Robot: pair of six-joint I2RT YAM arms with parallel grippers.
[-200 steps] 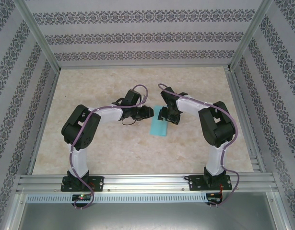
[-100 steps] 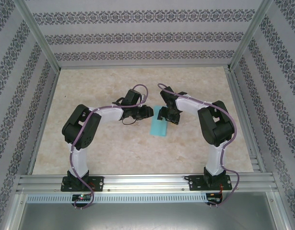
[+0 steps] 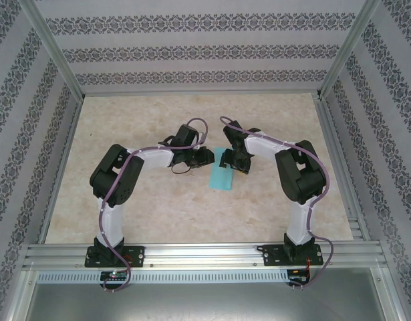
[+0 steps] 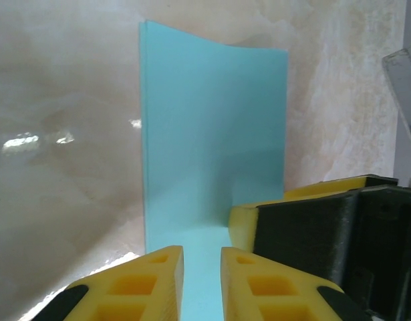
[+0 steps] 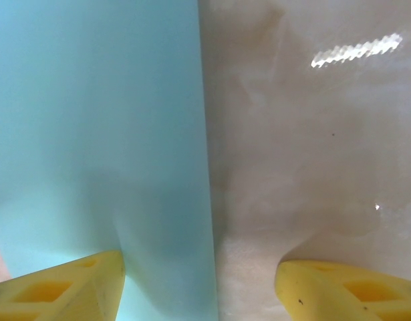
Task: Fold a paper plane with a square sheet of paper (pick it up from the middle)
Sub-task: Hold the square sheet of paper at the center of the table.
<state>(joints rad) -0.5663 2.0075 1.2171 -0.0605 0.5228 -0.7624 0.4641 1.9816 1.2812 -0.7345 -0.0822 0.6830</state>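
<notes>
Square sheet of paper (image 3: 222, 176): turquoise, lying as a long narrow rectangle near the middle of the table (image 3: 158, 207), between the two grippers. In the left wrist view a doubled edge runs down its left side, so it reads as folded in half; the edge farthest from that camera looks curved rather than straight; its near end is cut off behind the fingers.

Left gripper (image 3: 204, 157): just left of the sheet's far end. From above the jaws are too small and dark to read; in its own wrist view the two yellow fingertips (image 4: 146, 284) stand close together with a narrow slot between them; turquoise shows through the slot. Whether the pads touch the paper or hang above it cannot be told.

Right gripper (image 3: 234, 162): about midway along the sheet's right long edge, overlapping it from above. Jaws wide apart in its wrist view; one fingertip (image 5: 65, 287) over the paper, the other over bare table, the sheet's long straight edge running between them. Contact with the paper not resolvable; no grip on anything visible. One of its yellow-and-black fingers also appears in the left wrist view, at the sheet's right edge.

Both wrist views crop the fingers at the bottom; the paper is blurred at close range in the right one.
</notes>
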